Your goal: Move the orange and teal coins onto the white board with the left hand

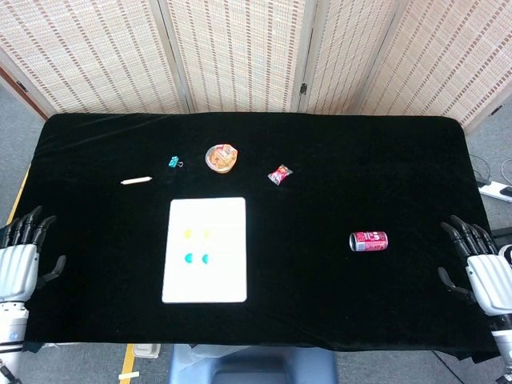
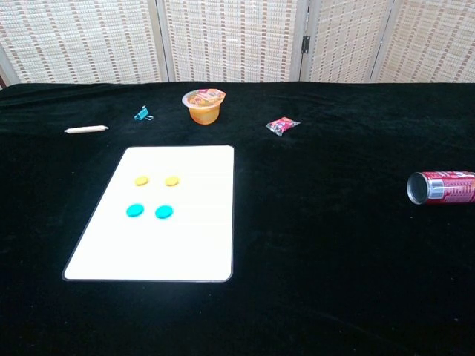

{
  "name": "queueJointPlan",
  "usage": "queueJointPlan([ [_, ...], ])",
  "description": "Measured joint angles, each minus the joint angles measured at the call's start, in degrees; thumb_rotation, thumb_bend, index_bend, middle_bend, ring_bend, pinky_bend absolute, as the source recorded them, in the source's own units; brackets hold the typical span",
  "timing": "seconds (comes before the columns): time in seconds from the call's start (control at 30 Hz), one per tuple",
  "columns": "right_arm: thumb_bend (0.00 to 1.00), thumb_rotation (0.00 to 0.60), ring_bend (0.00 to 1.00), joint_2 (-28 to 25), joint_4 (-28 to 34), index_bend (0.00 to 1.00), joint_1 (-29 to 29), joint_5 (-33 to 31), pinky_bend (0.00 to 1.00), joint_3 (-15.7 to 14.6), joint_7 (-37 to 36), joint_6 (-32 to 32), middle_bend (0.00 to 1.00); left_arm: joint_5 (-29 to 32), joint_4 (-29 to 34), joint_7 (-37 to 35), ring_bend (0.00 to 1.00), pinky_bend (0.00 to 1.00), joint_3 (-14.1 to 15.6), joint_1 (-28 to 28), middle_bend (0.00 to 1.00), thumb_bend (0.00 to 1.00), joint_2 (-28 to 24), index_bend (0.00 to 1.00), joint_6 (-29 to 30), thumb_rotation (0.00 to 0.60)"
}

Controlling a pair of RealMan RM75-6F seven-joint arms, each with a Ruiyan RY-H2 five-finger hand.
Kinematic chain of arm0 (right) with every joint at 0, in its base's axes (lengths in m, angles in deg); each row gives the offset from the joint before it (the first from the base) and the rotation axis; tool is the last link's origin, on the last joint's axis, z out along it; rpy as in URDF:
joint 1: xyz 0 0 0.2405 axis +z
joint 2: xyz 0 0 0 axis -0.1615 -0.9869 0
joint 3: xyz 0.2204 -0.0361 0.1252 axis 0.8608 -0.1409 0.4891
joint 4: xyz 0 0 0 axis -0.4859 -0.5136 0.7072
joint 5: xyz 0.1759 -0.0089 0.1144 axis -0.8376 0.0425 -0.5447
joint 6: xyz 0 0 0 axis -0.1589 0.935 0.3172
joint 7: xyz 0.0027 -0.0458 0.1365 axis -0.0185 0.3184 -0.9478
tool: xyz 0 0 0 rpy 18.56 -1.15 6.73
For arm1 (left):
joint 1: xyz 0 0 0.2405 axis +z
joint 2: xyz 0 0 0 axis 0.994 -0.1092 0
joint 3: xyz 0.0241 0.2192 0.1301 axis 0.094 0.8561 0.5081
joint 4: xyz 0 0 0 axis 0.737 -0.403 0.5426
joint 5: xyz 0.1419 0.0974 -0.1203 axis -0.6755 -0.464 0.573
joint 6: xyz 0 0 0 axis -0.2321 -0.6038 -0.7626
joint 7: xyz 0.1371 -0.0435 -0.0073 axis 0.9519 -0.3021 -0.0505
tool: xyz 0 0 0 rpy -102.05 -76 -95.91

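Two orange coins [image 2: 156, 181], two teal coins [image 2: 148, 211] — one white board [image 2: 148, 252], one can [image 2: 441, 188]

Even, bright, diffuse light fills both views. The glossy rectangular white board [image 2: 185, 245] looks slightly washed out against the matte black tablecloth [image 2: 334, 259], which swallows shadows. Focus is sharp throughout, without visible blur.
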State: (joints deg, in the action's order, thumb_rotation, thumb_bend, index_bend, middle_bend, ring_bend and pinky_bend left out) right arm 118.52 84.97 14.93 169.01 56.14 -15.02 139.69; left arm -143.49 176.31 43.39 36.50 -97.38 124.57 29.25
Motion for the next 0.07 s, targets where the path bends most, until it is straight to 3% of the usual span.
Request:
queueJointPlan([
  [0.07, 0.46, 0.600, 0.00, 0.39, 0.16, 0.00, -0.10, 0.22, 0.00, 0.05, 0.46, 0.58, 0.00, -1.06, 0.11, -0.61, 0.00, 0.00, 0.66, 1.67, 0.01, 0.41, -0.31, 0.17, 1.47, 0.600],
])
